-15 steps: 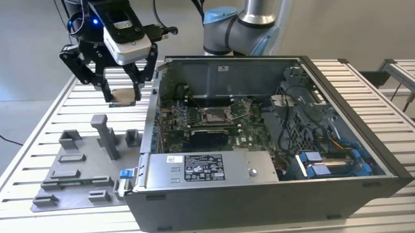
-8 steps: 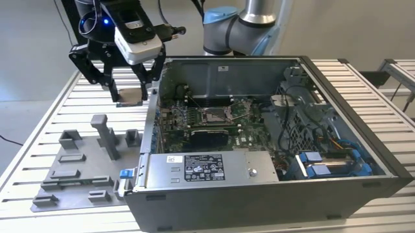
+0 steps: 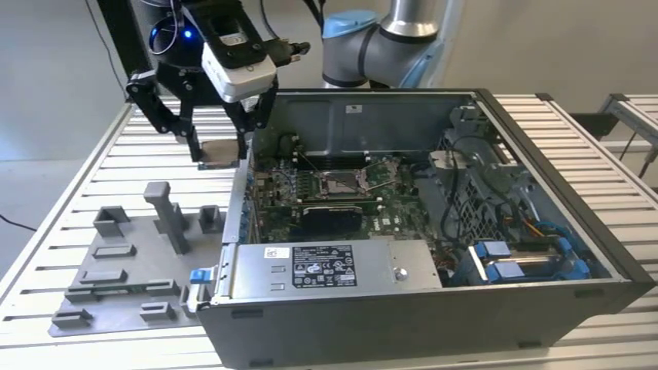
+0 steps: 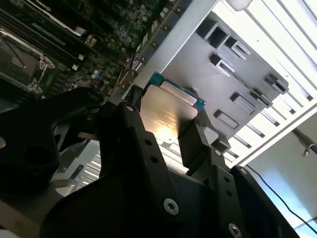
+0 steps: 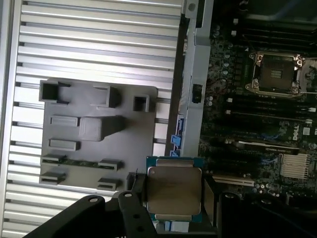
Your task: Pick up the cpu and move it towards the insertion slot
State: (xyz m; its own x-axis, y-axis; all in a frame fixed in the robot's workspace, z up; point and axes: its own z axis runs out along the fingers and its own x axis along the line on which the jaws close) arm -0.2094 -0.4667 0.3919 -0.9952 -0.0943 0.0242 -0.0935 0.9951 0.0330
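Observation:
My gripper [image 3: 218, 149] is shut on the cpu [image 3: 219, 153], a flat square chip with a shiny metal top, and holds it level in the air. In the exterior view it hangs over the slatted table just outside the open computer case's left wall. Both wrist views show the cpu [image 5: 173, 191] [image 4: 168, 114] clamped by its opposite edges between black fingers [image 5: 136, 201]. The insertion slot [image 3: 344, 181] is a square metal-framed socket on the motherboard inside the case, to the exterior view's right of the chip. The slot [image 5: 275, 74] [image 4: 20, 59] stands open and uncovered.
A grey plastic fixture [image 3: 123, 270] [image 5: 94, 134] with pockets and posts lies on the table below the gripper. The case wall [image 3: 242, 208] rises between chip and motherboard. A silver white-labelled box [image 3: 319, 266] and a black block [image 3: 329, 222] sit near the slot.

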